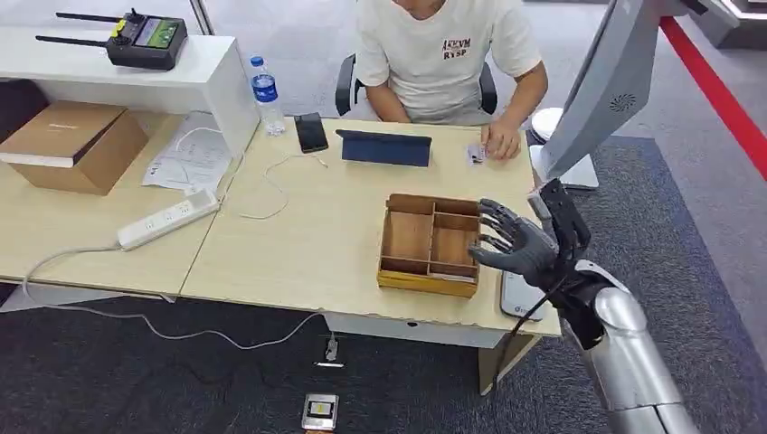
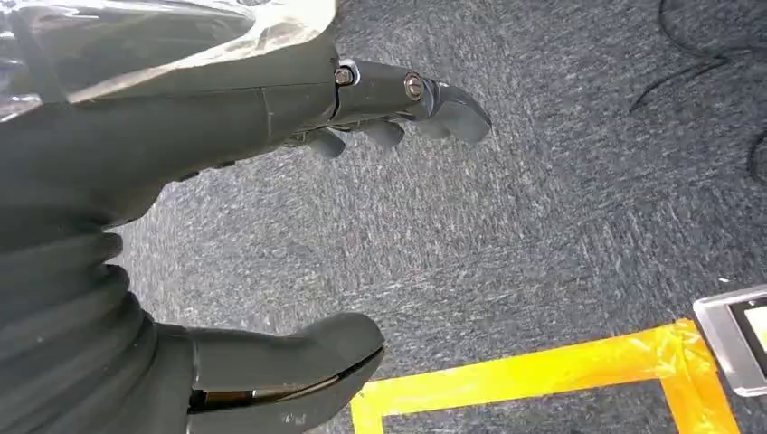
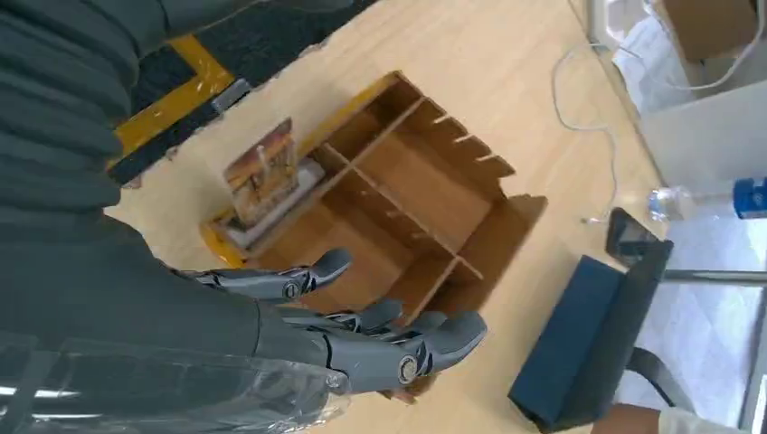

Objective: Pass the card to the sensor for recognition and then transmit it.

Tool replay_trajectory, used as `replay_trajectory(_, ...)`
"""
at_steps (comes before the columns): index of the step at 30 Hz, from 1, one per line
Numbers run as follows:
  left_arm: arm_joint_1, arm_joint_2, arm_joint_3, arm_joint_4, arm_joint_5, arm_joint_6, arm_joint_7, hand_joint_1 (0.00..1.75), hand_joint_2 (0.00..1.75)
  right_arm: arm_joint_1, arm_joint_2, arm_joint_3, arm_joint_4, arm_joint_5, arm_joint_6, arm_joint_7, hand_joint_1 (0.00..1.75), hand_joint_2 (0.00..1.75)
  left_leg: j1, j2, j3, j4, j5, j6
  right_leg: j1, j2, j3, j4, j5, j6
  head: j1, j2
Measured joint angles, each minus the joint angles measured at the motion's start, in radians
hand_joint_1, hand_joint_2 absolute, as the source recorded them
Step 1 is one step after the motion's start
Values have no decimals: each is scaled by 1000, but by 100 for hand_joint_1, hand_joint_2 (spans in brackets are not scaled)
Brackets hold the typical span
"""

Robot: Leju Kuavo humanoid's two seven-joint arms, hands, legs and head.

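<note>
Our right robot hand [image 1: 514,242] hovered over the right side of the wooden tray [image 1: 430,242] on the bench [image 1: 317,235], fingers spread and holding nothing. Our left robot hand [image 2: 298,217] hung down over the grey carpet [image 2: 543,226], fingers apart and empty too.

We judged the step in hand to be fetching the card. In the right wrist view a card [image 3: 262,174] stood on edge in a slim compartment at one end of the tray, seated in a pale holder. To take it well, we thought the hand should come down with thumb and fingers on either flat face of the card, clear of the tray's thin dividers, and lift straight up so the card did not catch on the slot. A person [image 1: 448,54] sat across the bench with one hand resting on a small card-like object [image 1: 477,155]; we could not tell whether that was another card.

The tray was split into several compartments. The large ones looked bare; only the end slot held anything. Just beside the tray, at the bench's near right edge, lay a flat white device [image 1: 517,297], possibly the sensor.
</note>
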Motion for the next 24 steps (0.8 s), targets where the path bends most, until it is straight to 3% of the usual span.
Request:
replay_trajectory(4,0,0,0,0,-4,2,-1,0,175,50,-20,15,-71,197,-74,-30,0,175,0,0,0,0,0,0,0,0,0,0,0,0,0,0)
replay_trajectory(9,-1,0,0,0,-19,4,-4,0,175,87,-42,54,-135,677,-254,-61,0,175,0,0,0,0,0,0,0,0,0,0,0,0,0,0)
replay_trajectory(14,-2,0,0,0,-30,8,-11,0,175,127,-48,83,-165,984,-405,-79,0,175,0,0,0,0,0,0,0,0,0,0,0,0,0,0)
replay_trajectory(17,-2,-1,0,0,-32,8,-12,0,175,140,-49,95,-168,1093,-459,-85,0,175,0,0,0,0,0,0,0,0,0,0,0,0,0,0)
replay_trajectory(24,-3,-2,0,0,-29,8,-5,0,175,152,-37,115,-148,1116,-458,-107,0,175,0,0,0,-1,0,0,0,0,0,0,0,0,0,0)
